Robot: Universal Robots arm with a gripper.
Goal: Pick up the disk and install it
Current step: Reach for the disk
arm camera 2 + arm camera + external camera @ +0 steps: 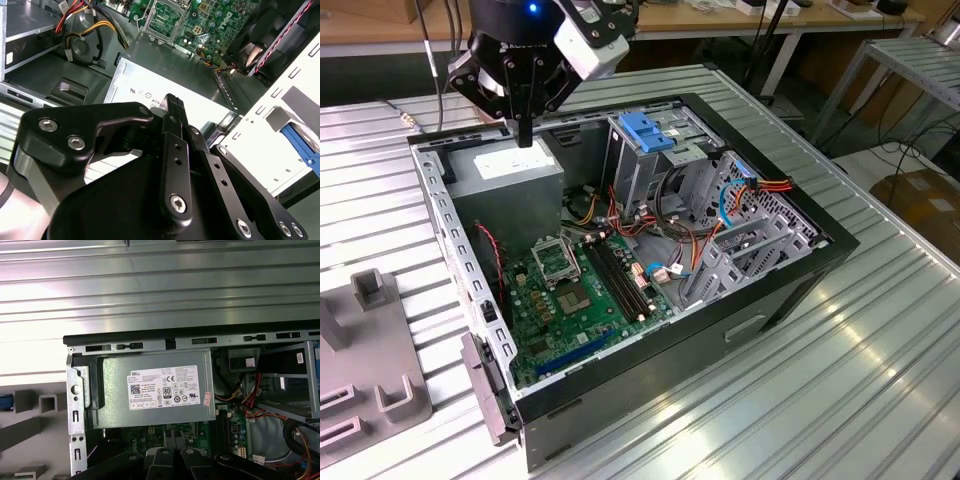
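End effector [525,130] is hanging just above the grey power supply [515,172] in the far corner of the open computer case [790,290]. Its two black fingers are sitting pressed together with nothing between them. The second wrist view is giving the same reading from close up, with the fingertips [172,104] meeting as one narrow bar over the supply's white label.

The exterior view is taking in the whole case lying on the ribbed metal desk [860,360]. It is showing the green motherboard [580,290], the drive cage [630,170] with its blue latch [645,130], and a grey fixture [365,350] standing on the desk at the exterior view's left. The first wrist view is looking straight down on the power supply and the case's rear edge.

The disk [300,144] is sitting outside the case, past its perforated side wall, at the pale fixture. In the second wrist view its light-blue rail is peeking out, well apart from the end effector. The first wrist view is catching a sliver of blue beside the fixture's slots.
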